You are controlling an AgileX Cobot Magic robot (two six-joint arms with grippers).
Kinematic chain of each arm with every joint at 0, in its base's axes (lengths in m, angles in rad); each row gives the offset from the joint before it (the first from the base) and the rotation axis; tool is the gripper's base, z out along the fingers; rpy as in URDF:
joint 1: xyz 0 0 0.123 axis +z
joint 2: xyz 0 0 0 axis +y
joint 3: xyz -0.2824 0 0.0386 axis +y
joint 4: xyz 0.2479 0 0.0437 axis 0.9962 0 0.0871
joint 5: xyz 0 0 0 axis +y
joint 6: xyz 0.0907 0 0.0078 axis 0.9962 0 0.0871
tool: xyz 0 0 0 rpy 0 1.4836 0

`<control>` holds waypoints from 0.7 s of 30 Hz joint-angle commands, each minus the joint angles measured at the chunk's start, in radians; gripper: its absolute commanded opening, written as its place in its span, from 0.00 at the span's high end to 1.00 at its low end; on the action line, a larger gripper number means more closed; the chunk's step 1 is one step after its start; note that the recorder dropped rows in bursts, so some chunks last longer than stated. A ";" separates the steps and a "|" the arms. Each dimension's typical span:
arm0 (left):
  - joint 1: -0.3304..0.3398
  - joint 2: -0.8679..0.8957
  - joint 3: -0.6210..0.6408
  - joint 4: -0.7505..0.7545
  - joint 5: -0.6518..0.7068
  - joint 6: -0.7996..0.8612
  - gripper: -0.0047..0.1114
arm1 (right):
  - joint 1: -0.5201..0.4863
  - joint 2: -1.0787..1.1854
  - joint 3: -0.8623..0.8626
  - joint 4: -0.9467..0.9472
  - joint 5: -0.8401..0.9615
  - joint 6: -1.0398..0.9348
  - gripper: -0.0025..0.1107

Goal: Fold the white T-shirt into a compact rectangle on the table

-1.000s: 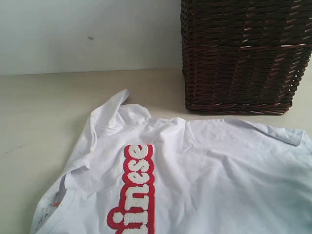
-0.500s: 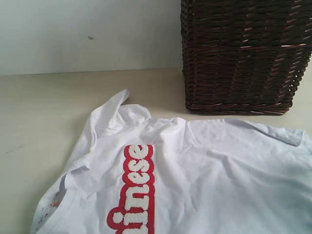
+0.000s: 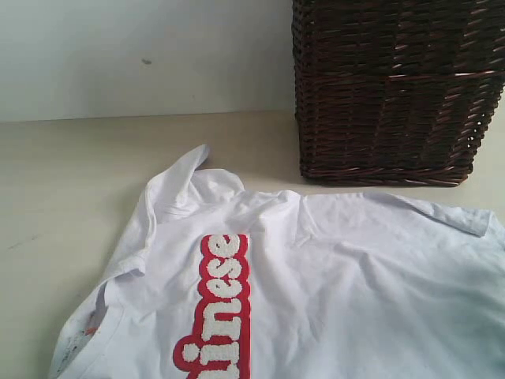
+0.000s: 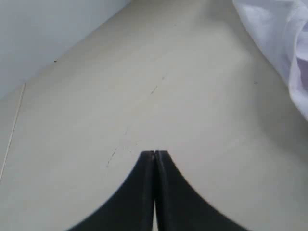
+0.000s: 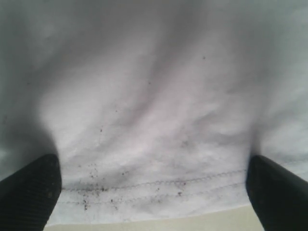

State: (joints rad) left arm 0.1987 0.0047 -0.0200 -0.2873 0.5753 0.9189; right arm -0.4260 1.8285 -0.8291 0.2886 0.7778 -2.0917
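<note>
Nothing has shifted across the last second: from the exterior camera, the white T-shirt point(image 3: 331, 268) lies spread on the table point(image 3: 71, 174) just in front of the dark wicker basket point(image 3: 394, 87), with its red-outlined lettering point(image 3: 225, 308) off to the basket's left and one corner lying before the basket's right end. Neither arm shows in that view. The left gripper point(image 4: 154, 155), jaws pressed together and holding nothing, hangs over bare table, with only an edge of the shirt in its camera's sight, apart from the fingertips. The right gripper point(image 5: 151, 163), jaws spread wide and empty, straddles a double-stitched hem point(image 5: 159, 185) close below it. The shirt's long axis appears to run leftward from the basket, collar end farthest; the right arm, over cloth, looks better placed to start the first fold
</note>
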 commanded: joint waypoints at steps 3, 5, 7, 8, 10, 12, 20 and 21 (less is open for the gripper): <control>0.001 -0.005 0.005 -0.011 -0.001 0.000 0.96 | -0.004 0.011 0.005 -0.006 0.019 0.000 0.07; 0.001 -0.005 0.005 -0.011 -0.001 0.000 0.96 | -0.004 0.011 0.005 -0.006 0.019 0.000 0.07; 0.001 -0.005 0.005 -0.011 -0.001 0.000 0.96 | -0.004 0.011 0.005 -0.006 0.019 0.000 0.07; 0.001 -0.005 0.005 -0.011 -0.001 0.000 0.96 | -0.004 0.011 0.005 -0.006 0.019 0.000 0.07; 0.001 -0.005 0.003 -0.011 0.009 -0.040 0.96 | -0.004 0.011 0.005 -0.006 0.019 0.000 0.07; 0.001 -0.005 -0.002 0.001 0.025 -0.054 0.96 | -0.004 0.011 0.005 -0.006 0.019 0.000 0.07; 0.001 -0.005 -0.002 -0.041 -0.008 -0.115 0.96 | -0.004 0.011 0.005 -0.006 0.019 0.000 0.07; 0.001 -0.005 -0.002 -0.043 -0.033 -0.180 0.96 | -0.004 0.011 0.005 -0.006 0.019 0.000 0.07</control>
State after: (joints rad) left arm 0.1987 0.0047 -0.0200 -0.3040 0.5888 0.8504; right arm -0.4260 1.8285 -0.8291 0.2886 0.7778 -2.0917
